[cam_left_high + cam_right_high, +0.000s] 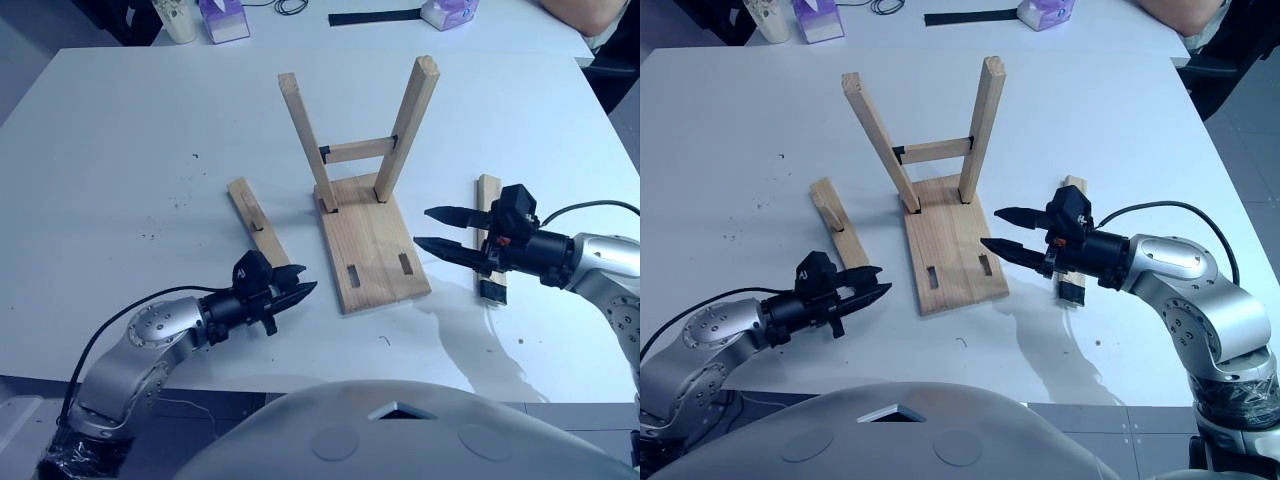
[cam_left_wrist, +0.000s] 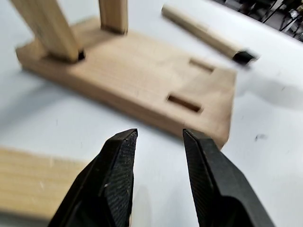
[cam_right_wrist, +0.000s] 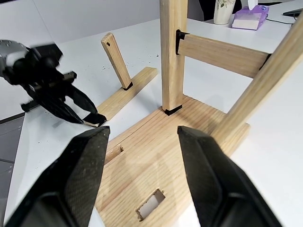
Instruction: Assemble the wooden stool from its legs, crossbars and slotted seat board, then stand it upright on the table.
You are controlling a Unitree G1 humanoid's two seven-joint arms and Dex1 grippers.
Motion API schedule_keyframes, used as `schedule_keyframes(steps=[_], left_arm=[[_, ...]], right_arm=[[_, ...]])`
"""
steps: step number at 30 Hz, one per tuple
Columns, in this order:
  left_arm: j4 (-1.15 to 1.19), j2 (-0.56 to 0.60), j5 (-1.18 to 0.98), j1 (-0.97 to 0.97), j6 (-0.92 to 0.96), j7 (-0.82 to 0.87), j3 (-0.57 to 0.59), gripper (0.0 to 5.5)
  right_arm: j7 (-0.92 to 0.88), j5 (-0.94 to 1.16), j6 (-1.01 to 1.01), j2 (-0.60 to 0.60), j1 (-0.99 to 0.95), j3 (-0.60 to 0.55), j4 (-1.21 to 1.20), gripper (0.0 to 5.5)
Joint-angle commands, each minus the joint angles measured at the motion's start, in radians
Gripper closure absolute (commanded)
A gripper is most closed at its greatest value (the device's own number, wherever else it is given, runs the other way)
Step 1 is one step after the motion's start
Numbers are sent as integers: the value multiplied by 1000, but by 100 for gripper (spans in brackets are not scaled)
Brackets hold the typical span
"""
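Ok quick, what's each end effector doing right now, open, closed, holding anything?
Left end effector: open, holding nothing.
Right end effector: open, holding nothing.

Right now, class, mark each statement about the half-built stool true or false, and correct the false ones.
1. Two legs stand in the seat board. True.
2. All four slots in the board are filled. False: the two near slots are empty.
3. A crossbar joins the standing legs. True.
4. The left gripper holds a loose leg. False: it is open and empty; that loose leg lies on the table.
5. A second loose leg lies on the table to the board's right. True.
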Motion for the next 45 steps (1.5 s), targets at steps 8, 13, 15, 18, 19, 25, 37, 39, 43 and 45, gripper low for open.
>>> schedule_keyframes(steps=[8, 13, 15, 18, 19, 25, 37, 39, 43, 45], left_arm=[[110, 192, 98, 47, -25, -159, 97, 371], [182, 259, 85, 21, -37, -228, 209, 371], [221, 277, 84, -15, -42, -251, 244, 371], [244, 274, 37, -99, -11, -267, 279, 371], [241, 269, 13, -125, 9, -268, 290, 371], [170, 235, -80, -183, 137, -221, 307, 371], [132, 151, -62, -181, 284, -76, 256, 203], [131, 140, -50, -191, 294, -58, 239, 203], [141, 130, 10, -193, 287, -17, 186, 203], [169, 117, 53, -203, 273, 5, 149, 203]], right_arm=[[-66, -12, -16, 29, 115, -37, -77, 286], [-87, -13, -26, 32, 165, -56, -103, 286], [-95, -14, -29, 35, 174, -59, -108, 286], [-103, -19, -33, 39, 180, -56, -111, 286], [-103, -21, -34, 39, 179, -52, -111, 286], [-98, -30, -37, 30, 163, -39, -101, 286], [-82, -58, -46, 22, 166, -27, -90, 286], [-84, -64, -48, 25, 169, -22, -91, 286], [-84, -69, -50, 26, 164, -12, -90, 286], [-83, -69, -49, 26, 158, -8, -88, 286]])
